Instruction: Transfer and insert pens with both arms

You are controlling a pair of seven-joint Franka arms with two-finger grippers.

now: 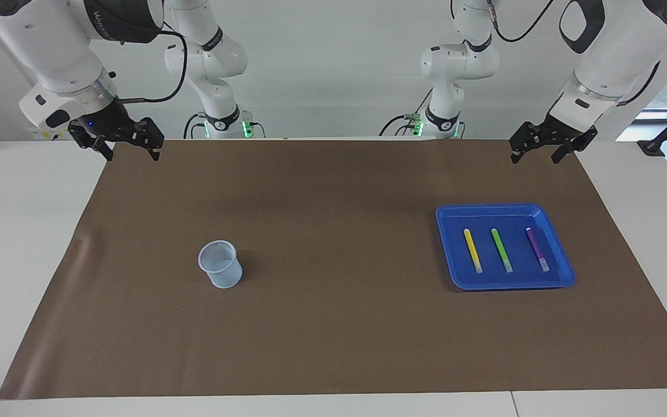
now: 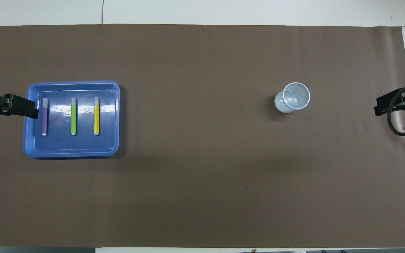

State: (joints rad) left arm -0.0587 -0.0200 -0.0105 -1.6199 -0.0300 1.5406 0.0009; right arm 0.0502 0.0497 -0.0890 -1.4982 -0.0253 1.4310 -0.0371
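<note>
Yellow pen (image 1: 472, 250), green pen (image 1: 501, 249), purple pen (image 1: 537, 249) side by side, apart, in blue plastic tray (image 1: 452, 215) toward left arm's end. Left gripper (image 1: 542, 155) and right gripper (image 1: 132, 154) raised, wide, holding nothing. Pale mesh cup (image 1: 220, 264) upright toward right arm's end.

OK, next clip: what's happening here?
Nothing is being handled yet. Three pens, yellow, green and purple, lie side by side in the blue tray toward the left arm's end. The mesh cup stands empty toward the right arm's end. Both arms wait: the left pincer and right pincer hang open over the middle of the mat's left and right ends.
</note>
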